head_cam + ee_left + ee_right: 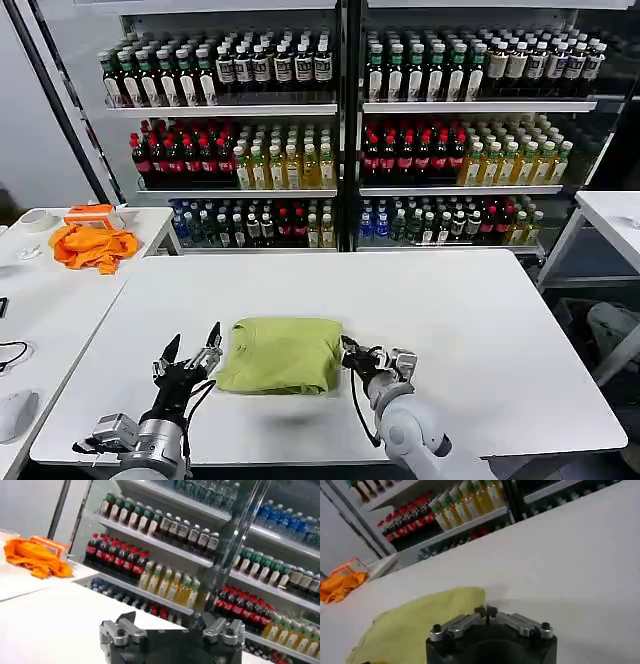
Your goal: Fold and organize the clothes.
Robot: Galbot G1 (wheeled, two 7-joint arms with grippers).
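Head view has the lime T-shirt already folded into a neat packet near the table's middle. Left gripper sits beside it, fingers spread wide; right gripper pinched together, empty. Looks basically done, maybe just tidying left.

White table bears folded lime T-shirt.

The T-shirt lay folded on the table, near its middle. The left gripper was just left of the T-shirt. The right gripper was at the T-shirt's right edge. Shelves of bottles stood far behind the T-shirt.
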